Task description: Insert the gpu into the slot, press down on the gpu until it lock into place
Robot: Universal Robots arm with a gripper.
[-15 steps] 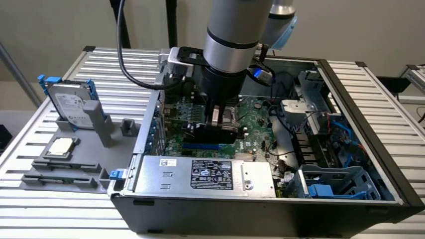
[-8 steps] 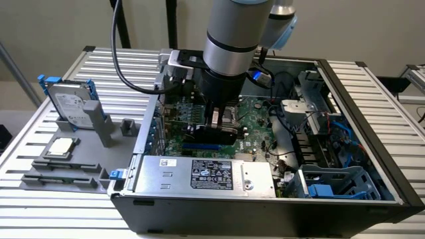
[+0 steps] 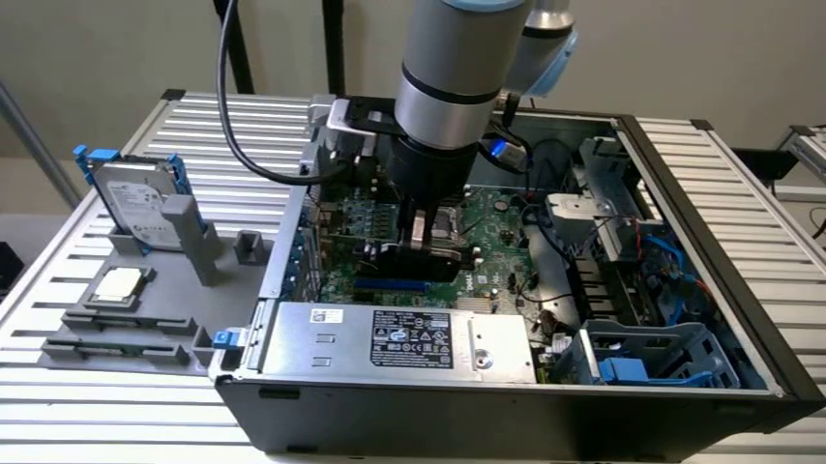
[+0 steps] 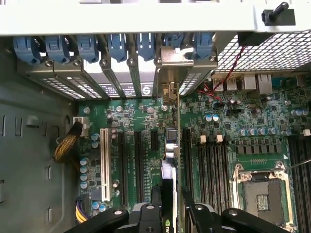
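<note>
The gpu [image 3: 432, 263] is in the middle of the open computer case [image 3: 516, 425], standing on its edge over the green board [image 3: 497, 217]. The gripper [image 3: 423, 242] comes down from above and is clamped tight on the gpu, with one finger on each flat side. In the wrist view the gpu [image 4: 168, 189] looks like a thin black line between the two black fingers [image 4: 197, 213] of the gripper [image 4: 170, 216].

The blue slot [image 3: 387, 286] lies right under the low edge of the gpu. Part of it peeks out on the near side. I cannot tell if the card is all the way in.

A silver box with a label [image 3: 400, 340] sits close by, on the near side of the slot. Black memory strips [image 4: 211, 160] and a white strip [image 4: 104, 158] run beside the card. The empty chip socket [image 4: 262, 189] is a bit away.

Outside the case, on the exterior view's left, a grey drive in a blue frame [image 3: 135, 203] stands on the table [image 3: 722, 174].
</note>
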